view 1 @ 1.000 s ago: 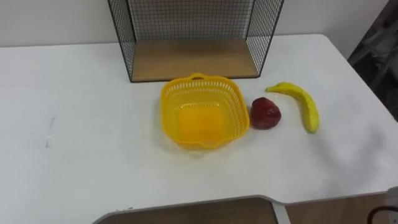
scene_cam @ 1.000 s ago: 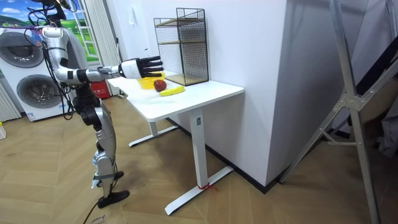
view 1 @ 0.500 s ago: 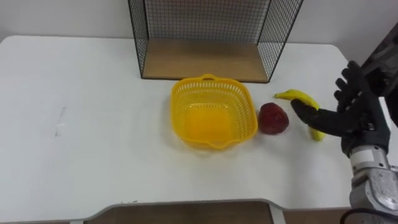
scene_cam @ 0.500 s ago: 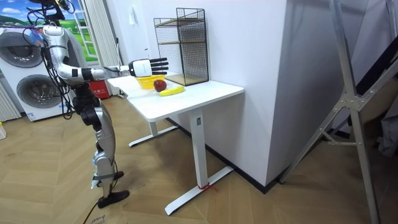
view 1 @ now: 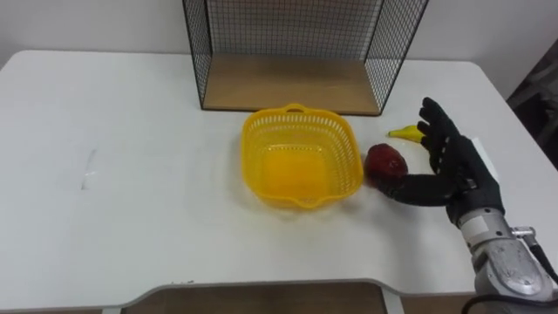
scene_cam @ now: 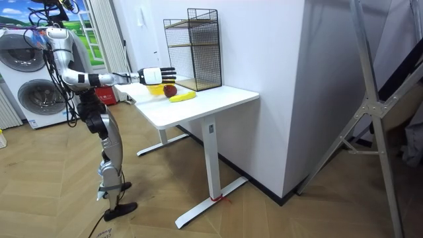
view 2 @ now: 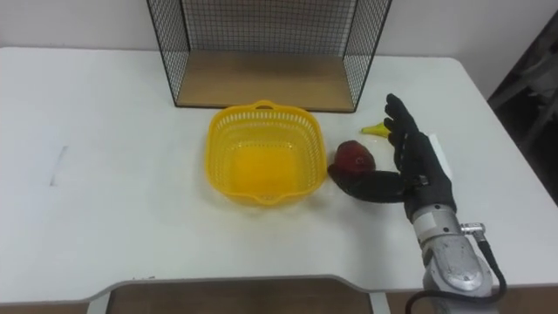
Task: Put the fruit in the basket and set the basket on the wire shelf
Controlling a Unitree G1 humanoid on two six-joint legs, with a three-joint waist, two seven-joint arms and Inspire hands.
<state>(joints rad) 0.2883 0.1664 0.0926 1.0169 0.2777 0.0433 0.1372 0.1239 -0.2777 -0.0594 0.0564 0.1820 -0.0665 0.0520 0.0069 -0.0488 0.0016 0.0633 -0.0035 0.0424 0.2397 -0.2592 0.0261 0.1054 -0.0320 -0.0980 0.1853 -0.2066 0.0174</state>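
A yellow plastic lattice basket (view 1: 302,168) sits upright on a smooth white worktop (view 1: 131,174), just before a black wire shelf (view 1: 296,52) with a wooden floor. Just right of it lies a round dark red fruit (view 1: 384,162), then a yellow banana (view 1: 404,133) whose tapered end points left from behind the robot's right hand (view 1: 453,170). That black hand is spread wide, fingers straight, holding nothing, thumb close against the fruit's near side.

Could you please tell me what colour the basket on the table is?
The basket is bright yellow, clearest in the left eye view.
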